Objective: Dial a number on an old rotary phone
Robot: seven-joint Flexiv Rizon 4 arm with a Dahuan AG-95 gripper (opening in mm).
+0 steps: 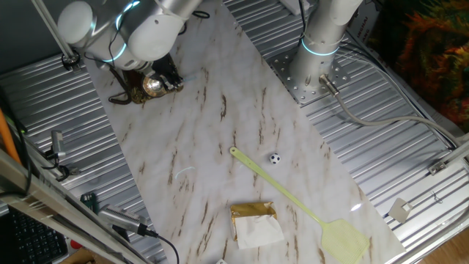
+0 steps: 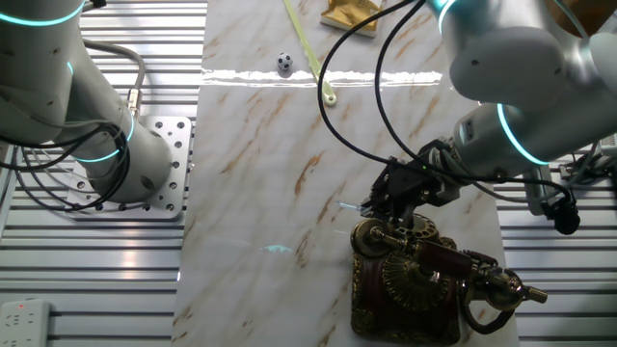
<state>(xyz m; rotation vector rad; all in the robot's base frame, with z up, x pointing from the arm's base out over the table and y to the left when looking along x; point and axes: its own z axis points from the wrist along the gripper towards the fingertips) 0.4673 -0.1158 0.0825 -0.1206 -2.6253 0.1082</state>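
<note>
The gripper (image 2: 393, 205) is held low over the far end of the old rotary phone (image 2: 419, 280), and whether its jaws are parted cannot be told. The phone is set at the near right of the marble table (image 2: 260, 173), handset on its cradle. Farther off are seen a small black-and-white ball (image 2: 284, 64) and a yellow fly swatter (image 1: 300, 207).

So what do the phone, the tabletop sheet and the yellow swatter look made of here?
The old rotary phone: probably brass-toned metal over a dark brown body, judging by its shiny ornate relief. The tabletop sheet: marble-look surface, pale with brown veins and glossy with glare; it could be laminate. The yellow swatter: likely thin translucent plastic.
</note>
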